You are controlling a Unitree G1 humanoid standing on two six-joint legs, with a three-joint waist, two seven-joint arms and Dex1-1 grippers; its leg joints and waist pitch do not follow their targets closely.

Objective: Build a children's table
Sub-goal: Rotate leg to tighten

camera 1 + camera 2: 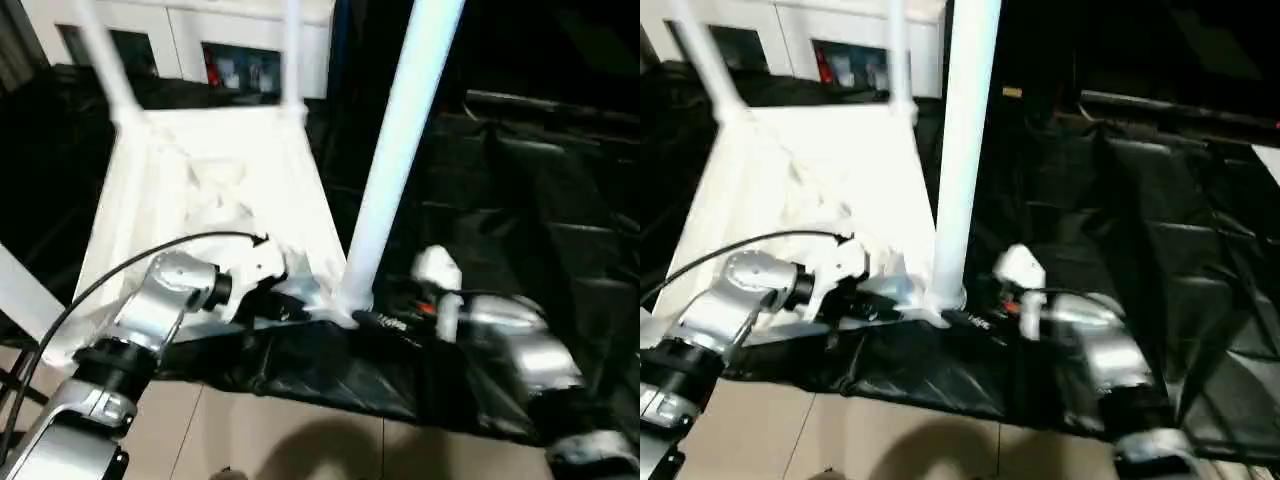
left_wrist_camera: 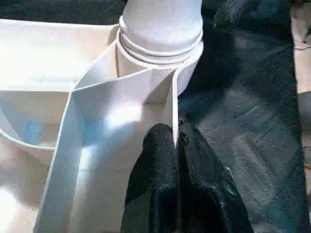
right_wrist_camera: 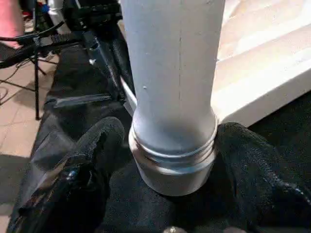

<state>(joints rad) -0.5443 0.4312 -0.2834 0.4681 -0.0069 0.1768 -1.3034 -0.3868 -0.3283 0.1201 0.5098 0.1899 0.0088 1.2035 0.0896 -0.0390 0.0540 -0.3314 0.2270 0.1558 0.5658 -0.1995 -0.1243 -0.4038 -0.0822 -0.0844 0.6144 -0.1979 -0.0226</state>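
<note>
**Table assy: near-right leg in socket, both grippers at that corner**

Tabletop [image 1: 210, 190] lies underside up on black sheet [image 1: 520, 200], ribs facing up. Two far legs [image 1: 292, 55] stand upright in rear sockets.

L gripper [image 2: 176, 141]: fingers pressed together, pinching thin rib/edge wall of tabletop just beside near-right corner socket [image 2: 160, 58].

Near-right leg [image 1: 400, 150] stands in that socket, tilted slightly, threaded collar visible at base.

R gripper [image 3: 170, 145]: fingers [image 3: 92, 145] spread either side of leg base; gap visible on both sides, not clamping.

White cabinet [image 1: 190, 40] w/ glass doors behind tabletop.
</note>
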